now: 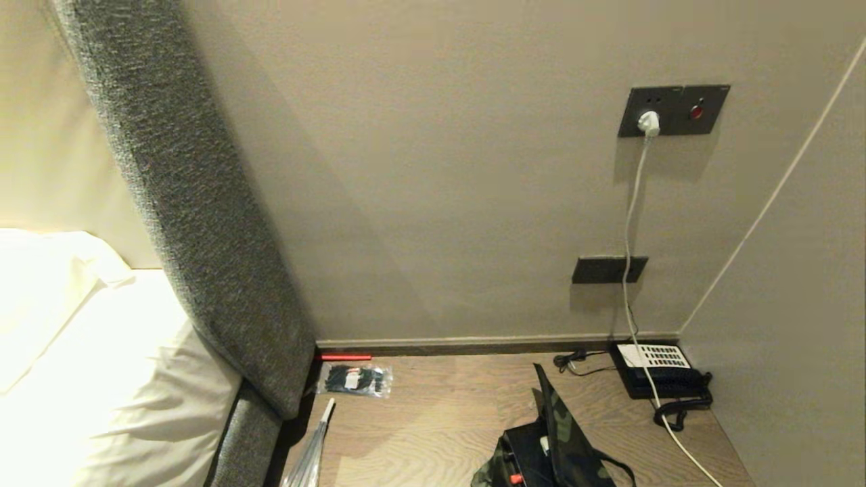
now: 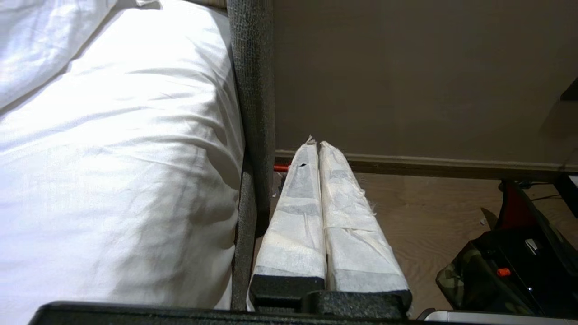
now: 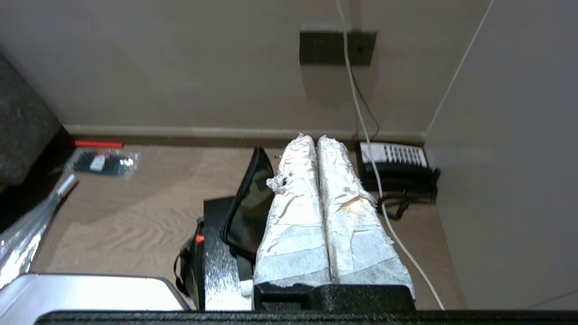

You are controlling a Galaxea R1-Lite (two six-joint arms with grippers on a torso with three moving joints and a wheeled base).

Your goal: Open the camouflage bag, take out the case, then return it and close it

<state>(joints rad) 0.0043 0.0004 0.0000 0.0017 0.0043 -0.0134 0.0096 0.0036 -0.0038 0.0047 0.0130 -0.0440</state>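
Standing open at six o'clock on the floor, the camouflage bag (image 1: 565,446) holds the case (image 1: 524,453), so removal, return and closing remain; both grippers' fingers sit pressed together, empty.

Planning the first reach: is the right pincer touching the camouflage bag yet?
Cannot tell. In the right wrist view the shut right pincer overlaps the camouflage bag, hiding any gap; the head view shows no arm.

**A Hotel Bedroom**

This looked like a hotel bedroom. A bed (image 1: 101,379) with white sheets and a pillow (image 1: 47,284) stood beside a grey padded headboard (image 1: 196,216). Next to it was a wooden floor with a black desk phone (image 1: 659,372), under wall sockets (image 1: 673,110).
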